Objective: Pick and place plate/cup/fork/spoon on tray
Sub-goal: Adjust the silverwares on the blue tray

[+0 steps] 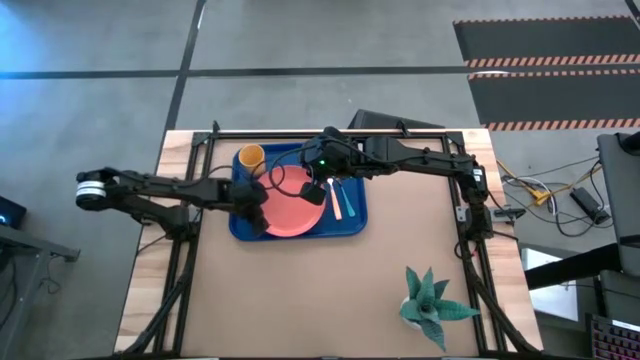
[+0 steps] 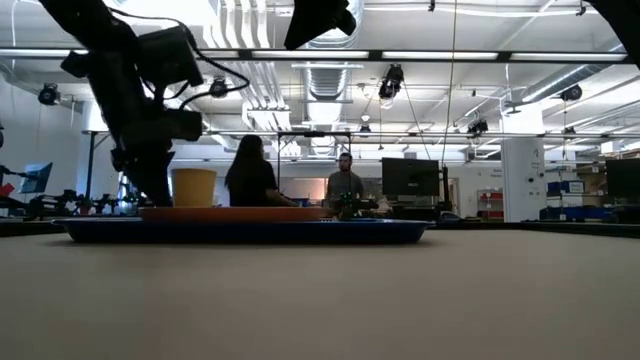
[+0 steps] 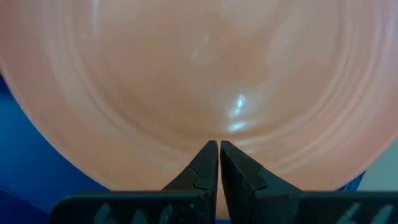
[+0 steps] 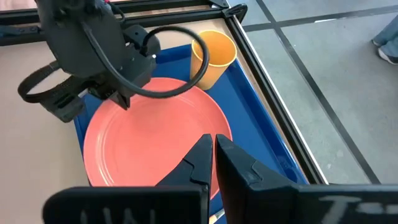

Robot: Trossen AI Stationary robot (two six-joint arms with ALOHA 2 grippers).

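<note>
The salmon-pink plate lies flat in the blue tray at the table's far middle. The yellow-orange cup stands upright in the tray's far left corner. The orange-handled fork and the teal-handled spoon lie in the tray right of the plate. My left gripper is shut, pointing down over the plate's left part. My right gripper is shut and empty, high above the plate's right part. My left gripper points its shut fingertips down at the plate's upper face, just inside the rim on its left side. Nothing shows between the fingers. I cannot tell whether the tips touch the plate. The plate lies flat in the tray.
A green spiky plant stands at the table's near right. Dark frame rails run along the table's left, right and far edges. The rest of the near half of the table is bare board. People sit in the room beyond the table.
</note>
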